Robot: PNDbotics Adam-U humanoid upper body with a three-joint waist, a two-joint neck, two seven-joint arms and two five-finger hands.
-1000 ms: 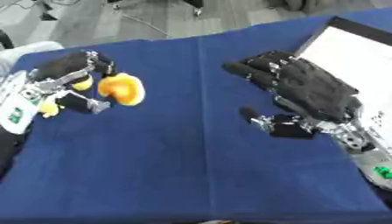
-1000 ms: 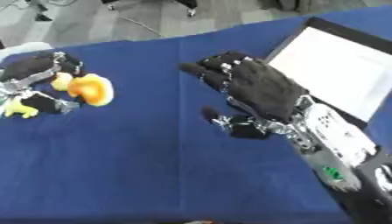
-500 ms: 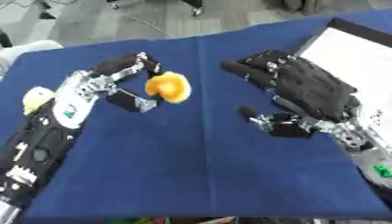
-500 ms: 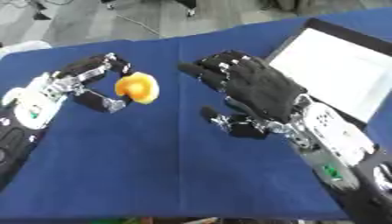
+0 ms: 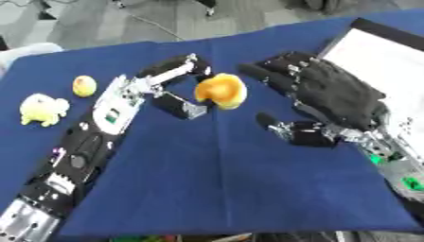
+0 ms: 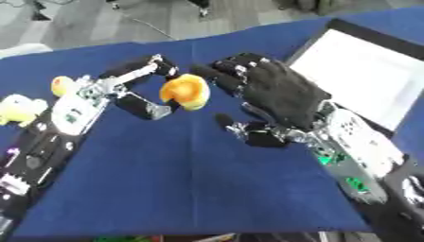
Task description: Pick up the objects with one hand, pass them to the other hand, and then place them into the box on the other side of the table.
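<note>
Across the middle of the bench (image 5: 224, 189), covered in a blue cloth, the two arms have nearly met. The white box (image 5: 389, 61) sits open at about 2 o'clock, nothing visibly in it. The right hand (image 5: 331, 92) waits with its back to the camera, fingers straight and spread, thumb sticking out toward 9 o'clock, pretty much where it was a second ago. The left hand (image 5: 170, 80) is the one that moved: a second back it was way over at 9 o'clock, now it's come in to centre, fingers and thumb pinched on the orange toy (image 5: 221, 91), which sits lifted just beside the right hand's fingertips, maybe touching, can't say for sure.

So the pickup looks done and we're right at the handoff. My guess is the right hand needs to close around the toy before the left lets go, then swing it over to the box.

Left behind at 9 o'clock: a pale yellow plush-looking toy (image 5: 43, 108) and a small yellow ball (image 5: 83, 85), both waiting their turn.
</note>
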